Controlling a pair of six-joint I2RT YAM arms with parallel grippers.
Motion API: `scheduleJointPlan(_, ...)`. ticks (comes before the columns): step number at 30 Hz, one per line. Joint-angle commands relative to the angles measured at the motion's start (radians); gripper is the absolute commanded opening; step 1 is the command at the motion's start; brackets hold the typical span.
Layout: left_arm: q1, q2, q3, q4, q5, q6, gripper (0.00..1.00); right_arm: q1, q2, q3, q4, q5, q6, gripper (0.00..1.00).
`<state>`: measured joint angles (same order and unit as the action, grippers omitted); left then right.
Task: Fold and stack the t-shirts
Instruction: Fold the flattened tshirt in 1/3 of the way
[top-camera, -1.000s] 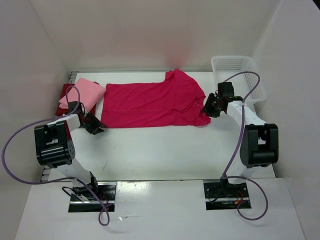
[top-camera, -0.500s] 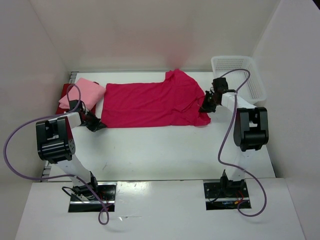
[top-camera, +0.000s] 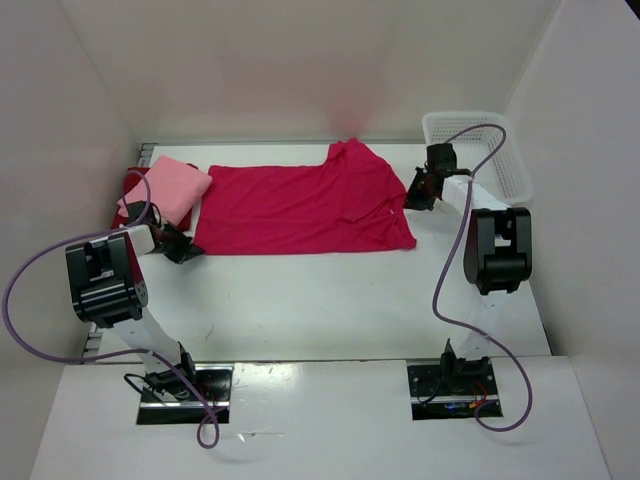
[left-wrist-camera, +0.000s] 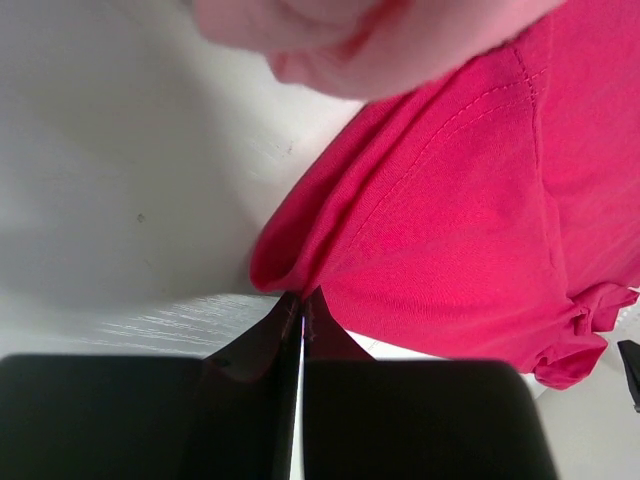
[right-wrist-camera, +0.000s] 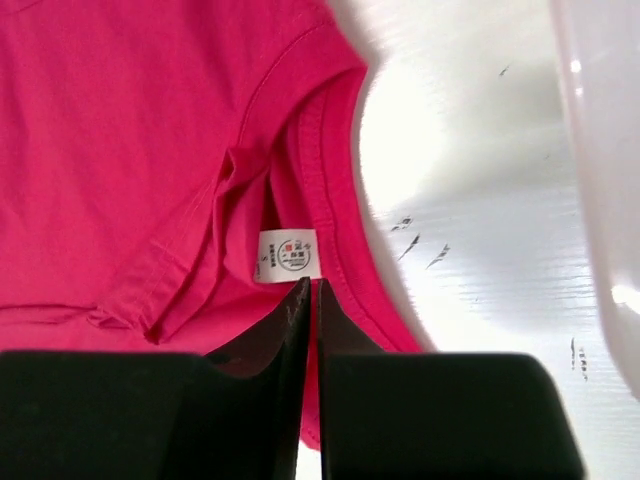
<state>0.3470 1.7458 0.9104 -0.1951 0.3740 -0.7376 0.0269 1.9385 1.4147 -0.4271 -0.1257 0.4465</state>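
Hidden: most of the dark red shirt (top-camera: 130, 183) is under the pink shirt (top-camera: 166, 187); only thin dark edges peek out.
Hard to see: in the left wrist view the pink shirt is a blurry blob cut off at the top. In the right wrist view the basket (top-camera: 503, 170) is only a pale blur at the right edge.
Cut off: each wrist view shows just a bit of the magenta shirt (top-camera: 300, 208), and the black fingers fill the bottom.
Magenta shirt: lies spread out flat along the far part of the table (top-camera: 320, 300), neck end to the right. It is soft cloth with stitched hems and a few small wrinkles.
Pink and dark red shirts: folded in a pile at the far left corner, just beside the magenta shirt.
Left gripper (left-wrist-camera: 302, 300): fingers pressed together, pinching the rolled bottom corner of the magenta shirt.
Right gripper (right-wrist-camera: 311, 288): fingers almost together, empty above the cloth at the neck, just by a small white label (right-wrist-camera: 290, 254).
Basket: white plastic mesh, box shaped, at the far right corner, next to the right arm.
Table: white and smooth, with small dark marks near the neck.
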Motion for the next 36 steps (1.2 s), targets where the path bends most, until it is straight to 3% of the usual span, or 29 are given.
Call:
scheduleJointPlan(1, 0.009, 0.008, 0.027, 0.005, -0.015, 0.015, 0.00, -0.010, -0.009, 0.020, 0.042, 0.046, 0.011, 0.11)
scheduleJointPlan(5, 0.009, -0.012, 0.027, -0.006, -0.004, 0.024, 0.00, -0.010, -0.137, -0.077, 0.039, 0.040, 0.011, 0.35)
scheduleJointPlan(10, 0.009, -0.022, 0.027, -0.006, 0.005, 0.024, 0.00, -0.010, -0.233, -0.210, -0.039, -0.158, -0.087, 0.39)
scheduleJointPlan(14, 0.009, -0.022, 0.018, -0.006, 0.014, 0.024, 0.00, -0.010, -0.262, -0.279, -0.022, -0.175, -0.108, 0.52)
scheduleJointPlan(19, 0.009, -0.022, 0.008, -0.006, 0.023, 0.033, 0.00, -0.010, -0.193, -0.249, -0.015, -0.221, -0.118, 0.52)
scheduleJointPlan(21, 0.009, -0.022, 0.008, -0.006, 0.023, 0.033, 0.00, -0.010, -0.168, -0.238, -0.015, -0.221, -0.127, 0.39)
scheduleJointPlan(23, 0.009, -0.022, 0.008, -0.006, 0.023, 0.033, 0.00, -0.010, -0.158, -0.229, -0.015, -0.249, -0.127, 0.32)
scheduleJointPlan(24, 0.009, -0.031, 0.008, -0.006, 0.023, 0.033, 0.00, -0.010, -0.170, -0.241, -0.006, -0.238, -0.127, 0.20)
scheduleJointPlan(27, 0.009, -0.031, -0.001, -0.006, 0.023, 0.033, 0.00, -0.010, -0.170, -0.241, -0.015, -0.177, -0.108, 0.05)
scheduleJointPlan(29, 0.009, -0.031, -0.001, -0.006, 0.023, 0.033, 0.00, -0.010, -0.181, -0.241, -0.027, -0.125, -0.108, 0.00)
scheduleJointPlan(36, 0.009, -0.031, 0.008, -0.006, 0.014, 0.033, 0.00, -0.047, -0.202, -0.232, -0.090, 0.081, -0.086, 0.00)
